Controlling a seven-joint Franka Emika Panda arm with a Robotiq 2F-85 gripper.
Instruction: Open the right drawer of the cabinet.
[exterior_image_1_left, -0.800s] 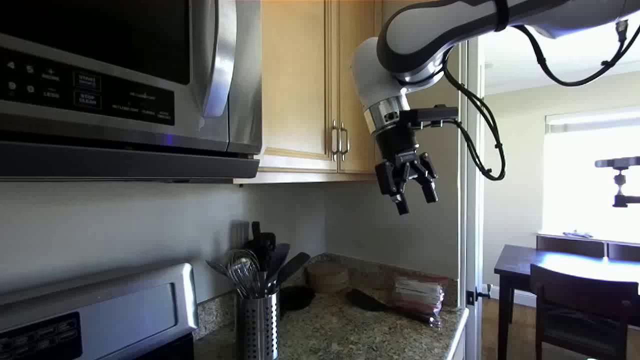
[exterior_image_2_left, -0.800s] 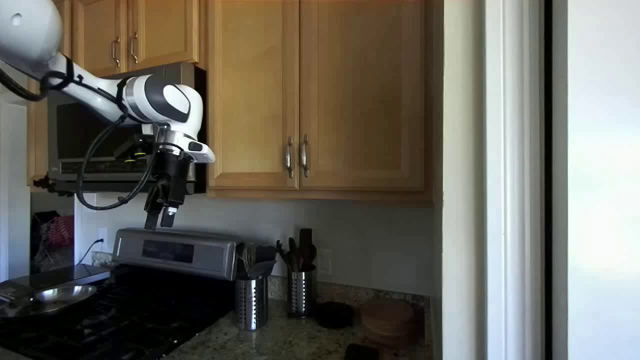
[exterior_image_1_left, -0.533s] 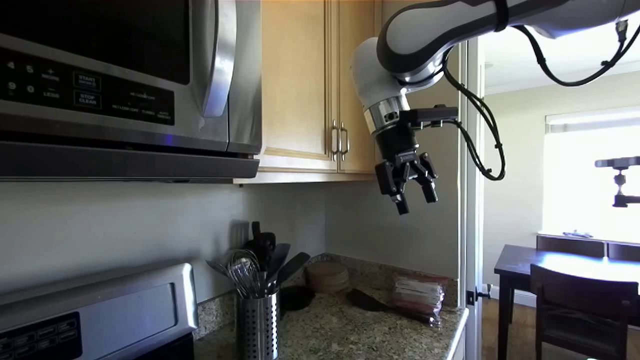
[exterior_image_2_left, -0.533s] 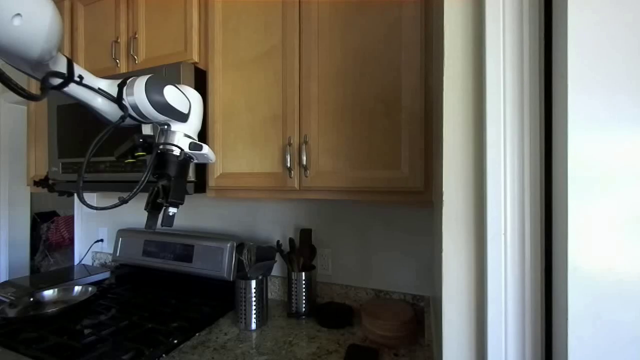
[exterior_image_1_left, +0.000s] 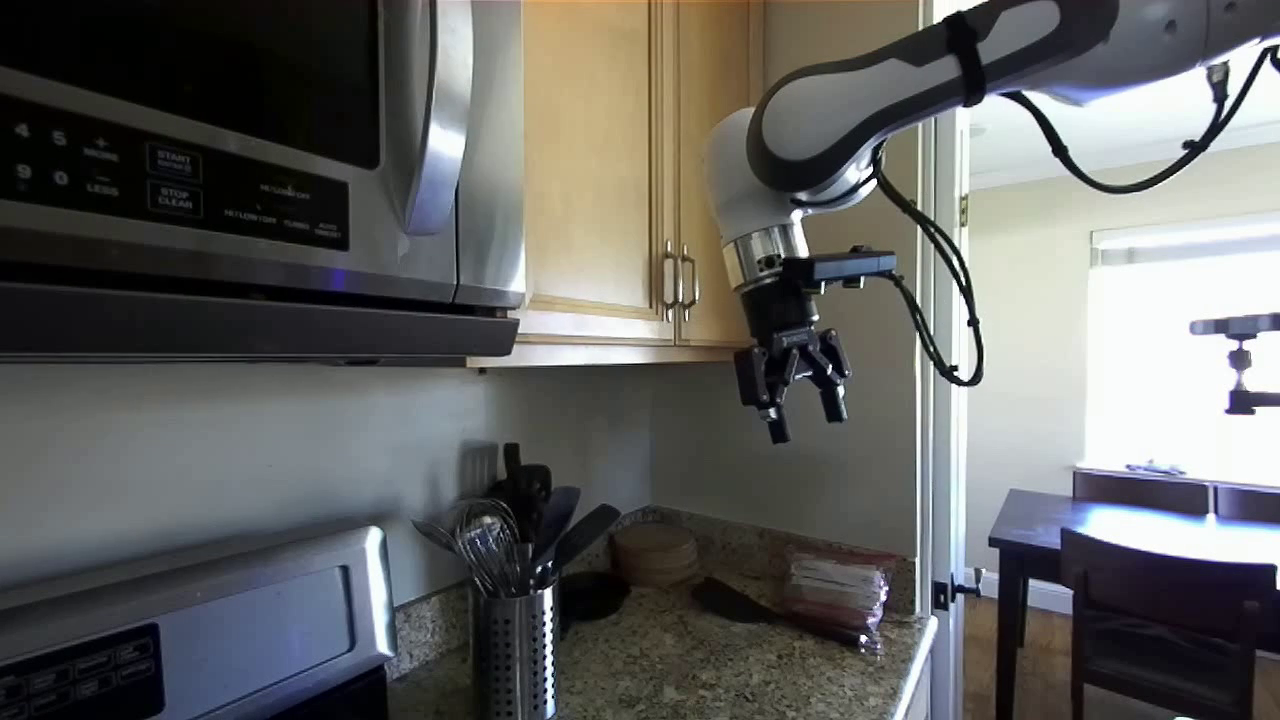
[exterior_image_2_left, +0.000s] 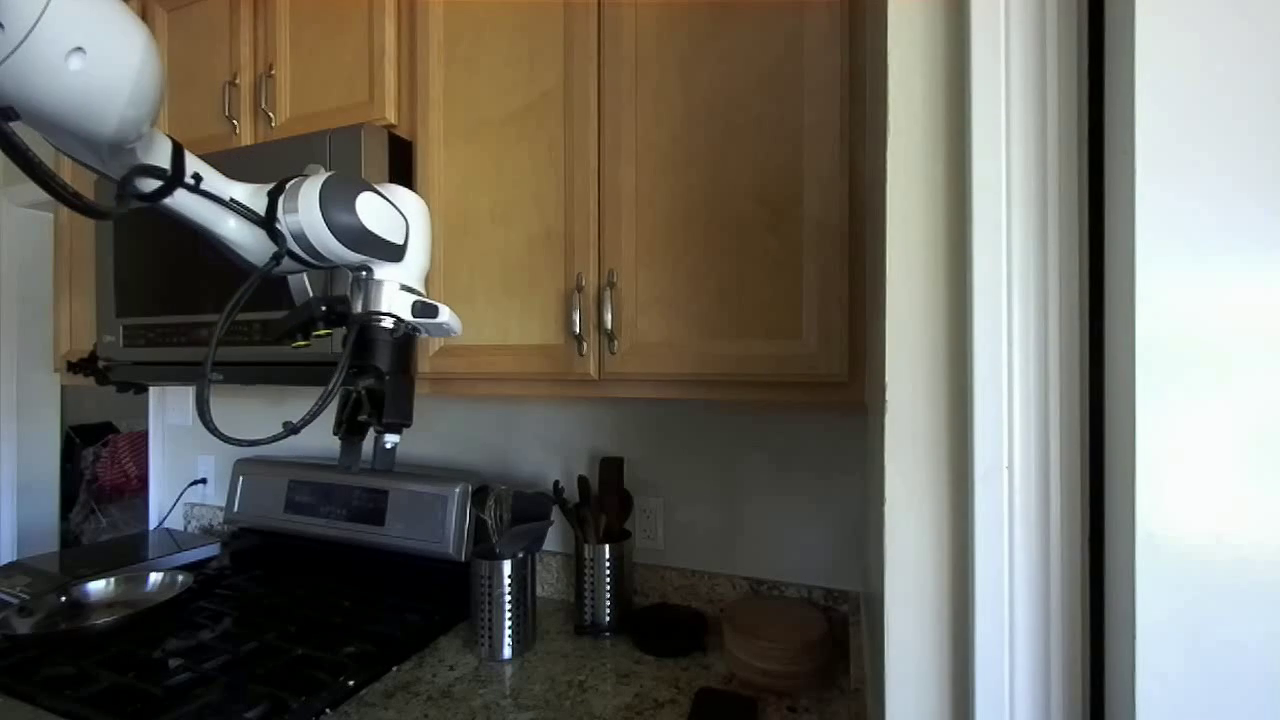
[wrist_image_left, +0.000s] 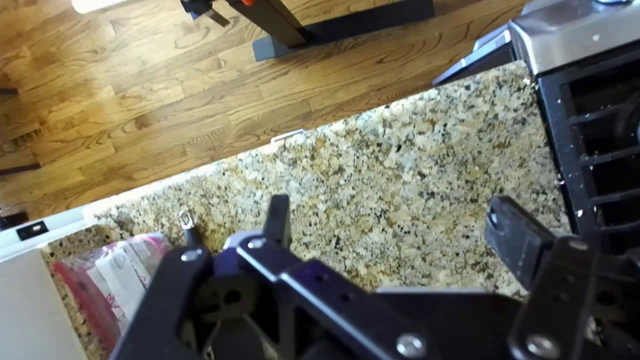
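The light-maple wall cabinet stands shut right of the microwave in an exterior view. Its right door is flush with the twin left door. The right door's vertical metal handle is beside the middle seam. The right door and its handle also show in an exterior view. My gripper points down, open and empty, below handle height and apart from the doors; it also shows in an exterior view. In the wrist view the gripper has wide-apart fingers over the counter; the cabinet is out of view there.
The microwave adjoins the cabinet. Below are the stove, utensil holders and a granite counter with a plastic packet. A side wall borders the counter; a dining table stands beyond.
The arm has moved lower. The gripper has shifted left in one exterior picture and right, toward the cabinet doors, in another. The fingers stay open; the doors have not moved.
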